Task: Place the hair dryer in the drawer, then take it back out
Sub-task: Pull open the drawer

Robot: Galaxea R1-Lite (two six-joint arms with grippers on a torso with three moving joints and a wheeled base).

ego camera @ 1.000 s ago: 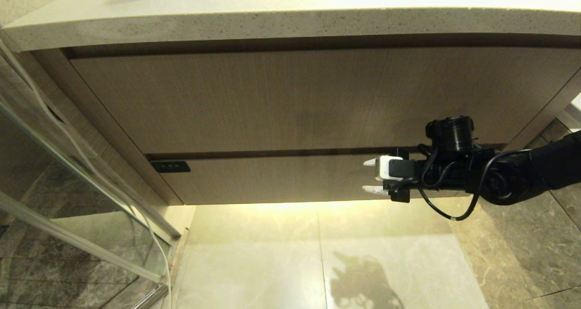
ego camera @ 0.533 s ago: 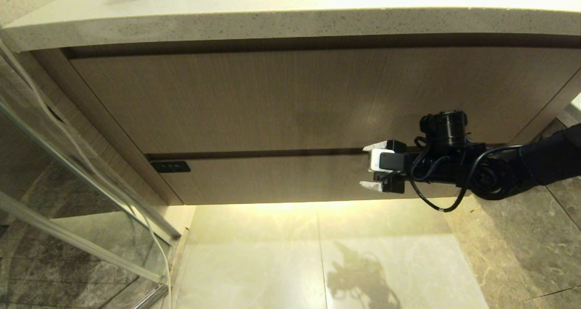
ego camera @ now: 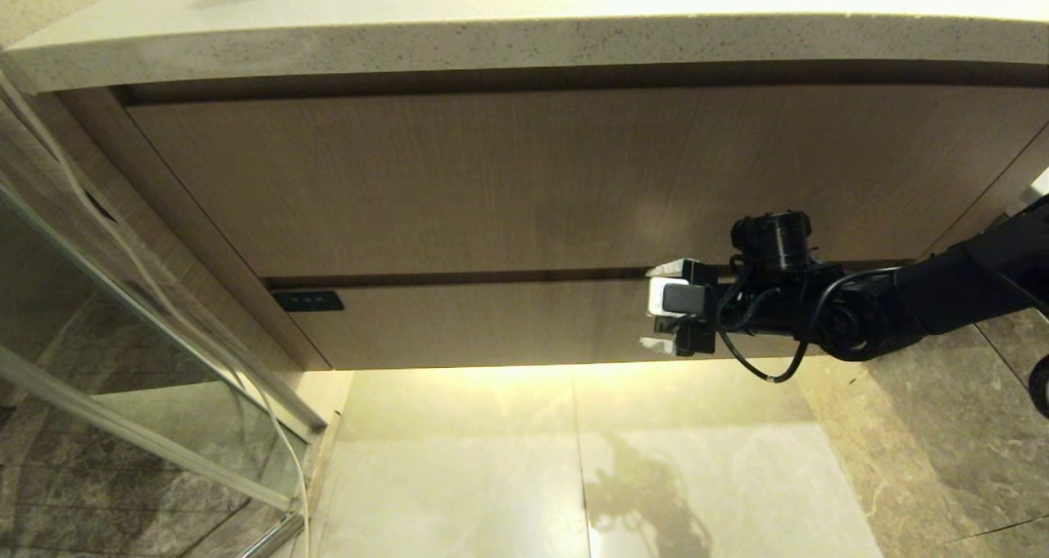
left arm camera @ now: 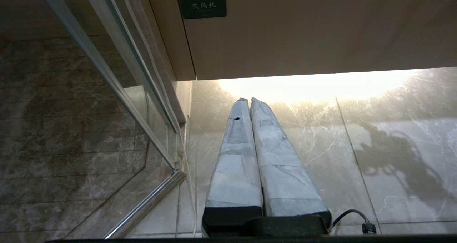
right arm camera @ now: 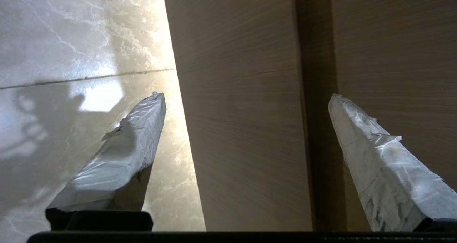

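Since the earlier frame the right gripper (ego camera: pixel 658 307) has slid left across the closed drawer (ego camera: pixel 492 324) and spread its fingers wide, at centre right of the head view below the stone worktop (ego camera: pixel 524 34). The left wrist view shows the left gripper (left arm camera: pixel 248 100) low in the frame, fingers pressed together over the floor (left arm camera: pixel 392 128). The right wrist view has one finger (right arm camera: pixel 121 157) at lower left, the other at lower right, spanning the drawer front. The hair dryer appears nowhere.
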